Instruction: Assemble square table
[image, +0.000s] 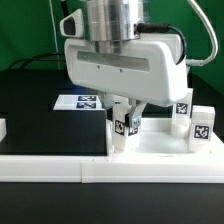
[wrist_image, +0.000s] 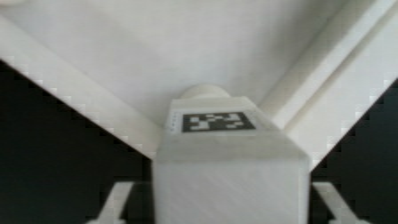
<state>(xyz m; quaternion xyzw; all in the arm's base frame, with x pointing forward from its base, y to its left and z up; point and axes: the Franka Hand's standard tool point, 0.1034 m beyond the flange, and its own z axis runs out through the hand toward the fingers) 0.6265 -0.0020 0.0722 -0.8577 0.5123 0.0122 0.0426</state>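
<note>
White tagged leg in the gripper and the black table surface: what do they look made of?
Small white tagged leg: looks like matte rigid plastic, hedged; uniform white, crisp edges, flat printed black-white tag. Seen in the wrist view with faceted faces, no grain. Black table surface: dark, non-glossy, possibly cloth or matte laminate; too blurred to settle.

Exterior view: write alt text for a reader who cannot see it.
The robot's gripper reaches down with its fingers around an upright white tagged leg at the near edge of the white square tabletop. Two more tagged legs stand at the exterior view's right, and the marker board lies on the black table behind.
</note>
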